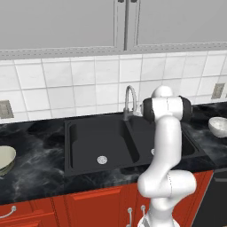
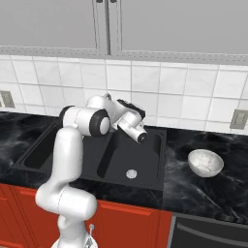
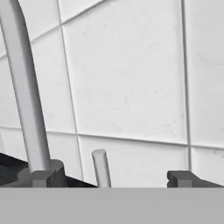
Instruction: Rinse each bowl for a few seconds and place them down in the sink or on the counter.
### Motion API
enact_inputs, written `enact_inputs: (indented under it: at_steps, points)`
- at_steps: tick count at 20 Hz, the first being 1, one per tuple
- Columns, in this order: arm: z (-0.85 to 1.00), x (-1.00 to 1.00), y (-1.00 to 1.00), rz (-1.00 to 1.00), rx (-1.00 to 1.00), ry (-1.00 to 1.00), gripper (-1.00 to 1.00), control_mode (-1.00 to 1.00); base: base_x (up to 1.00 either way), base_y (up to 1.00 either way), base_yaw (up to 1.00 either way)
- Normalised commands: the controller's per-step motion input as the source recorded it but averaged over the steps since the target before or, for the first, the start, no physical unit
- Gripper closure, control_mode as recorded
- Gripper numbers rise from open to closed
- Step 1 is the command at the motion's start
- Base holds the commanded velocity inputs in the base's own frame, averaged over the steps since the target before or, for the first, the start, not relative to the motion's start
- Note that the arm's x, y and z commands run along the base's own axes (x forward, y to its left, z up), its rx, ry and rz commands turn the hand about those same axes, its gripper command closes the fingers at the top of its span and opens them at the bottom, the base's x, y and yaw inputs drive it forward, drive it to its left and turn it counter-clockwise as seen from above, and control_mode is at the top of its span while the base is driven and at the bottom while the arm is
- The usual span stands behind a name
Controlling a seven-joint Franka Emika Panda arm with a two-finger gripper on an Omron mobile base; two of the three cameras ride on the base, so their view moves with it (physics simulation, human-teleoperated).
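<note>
The white-grey bowl point(image 2: 206, 162) is small, round and glossy, with a mottled pale inside. It sits upright on the black marble counter point(image 2: 193, 193), at about 3 o'clock from the sink point(image 2: 104, 160), well apart from its rim. In the left base view the same bowl point(image 1: 218, 126) shows at the far right edge. The greenish-cream bowl point(image 1: 5, 159) has a darker rim and rests on the counter at 9 o'clock from the sink, partly cut off by the picture's left edge.

The sink is black with two basins, a silver drain point(image 2: 131, 173) visible in the right one, and a curved steel faucet point(image 1: 130, 99) at its back edge.

The gripper point(image 3: 112, 178) hangs over the back of the sink, aimed at the white wall tiles point(image 3: 127, 78). Its jaws are spread wide with nothing between them. In the hand view the faucet's stem point(image 3: 24, 92) rises just past the left fingertip point(image 3: 40, 177), and a thin grey lever point(image 3: 101, 168) stands between the tips, farther back.

From the gripper, the white-grey bowl lies at roughly 4 o'clock in the right base view, well apart; the greenish-cream bowl is far off at 9 o'clock in the left base view.
</note>
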Motion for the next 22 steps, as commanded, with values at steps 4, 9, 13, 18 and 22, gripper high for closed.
enact_inputs:
  at_steps: [4, 9, 13, 18, 22]
  points:
    - [-0.15, 0.34, -0.04, 0.00, 0.02, 0.00, -1.00, -1.00, 0.00, 0.00, 0.00]
    - [-0.14, 0.34, -0.03, 0.00, 0.01, 0.00, -1.00, -1.00, 0.00, 0.00, 0.00]
    - [-0.15, 0.26, -0.01, 0.00, 0.01, 0.00, 1.00, -1.00, 0.00, 0.00, 0.00]
    - [-0.06, 0.04, -0.23, 0.00, 0.04, 0.00, 1.00, -1.00, 0.00, 0.00, 0.00]
    - [-0.02, -0.03, -0.34, -0.02, 0.07, 0.00, 1.00, -1.00, 0.00, 0.00, 0.00]
